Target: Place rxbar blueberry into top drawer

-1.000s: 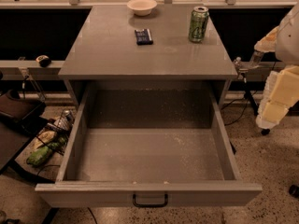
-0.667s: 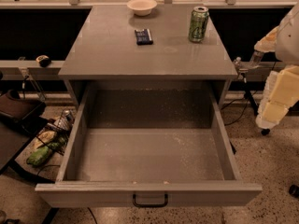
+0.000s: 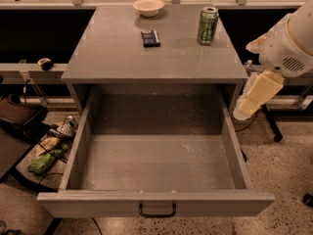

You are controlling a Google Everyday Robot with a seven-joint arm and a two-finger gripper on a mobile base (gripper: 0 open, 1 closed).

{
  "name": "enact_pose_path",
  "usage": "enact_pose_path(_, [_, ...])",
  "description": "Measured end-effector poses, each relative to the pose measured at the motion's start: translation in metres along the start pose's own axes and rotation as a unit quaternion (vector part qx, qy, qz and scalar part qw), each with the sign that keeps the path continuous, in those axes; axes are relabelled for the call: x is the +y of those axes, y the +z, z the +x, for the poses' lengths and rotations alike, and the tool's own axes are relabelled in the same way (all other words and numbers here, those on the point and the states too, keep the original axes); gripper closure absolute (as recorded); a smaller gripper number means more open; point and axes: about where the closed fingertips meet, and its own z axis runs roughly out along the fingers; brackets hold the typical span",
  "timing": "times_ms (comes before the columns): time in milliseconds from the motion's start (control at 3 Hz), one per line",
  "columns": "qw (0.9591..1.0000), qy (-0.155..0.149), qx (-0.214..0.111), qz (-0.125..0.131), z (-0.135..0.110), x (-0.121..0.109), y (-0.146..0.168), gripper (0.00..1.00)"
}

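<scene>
end effector (image 3: pixel 252 99) shifted left, beside top drawer (image 3: pixel 235 148) | opening: fully open | rxbar blueberry (image 3: pixel 150 38) on cabinet top (image 3: pixel 117 53)

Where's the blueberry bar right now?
The bar lies on the cabinet top, just in front of the bowl and left of the can. The gripper hangs beyond the open drawer's right side.

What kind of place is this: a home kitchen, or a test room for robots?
Probably a robot test room, not a home. A plain grey metal cabinet stands on a speckled hard floor, a heap of clutter lies at the left, and the gripper hangs right of the open top drawer.
</scene>
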Motion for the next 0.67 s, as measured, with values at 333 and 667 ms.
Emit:
enact_pose_path(333, [0.9961,0.057,-0.03,0.06,-0.026,-0.054,0.032,0.0])
enact_pose_path(667, [0.9879,0.085,0.004,0.13,-0.071,-0.126,0.064,0.0])
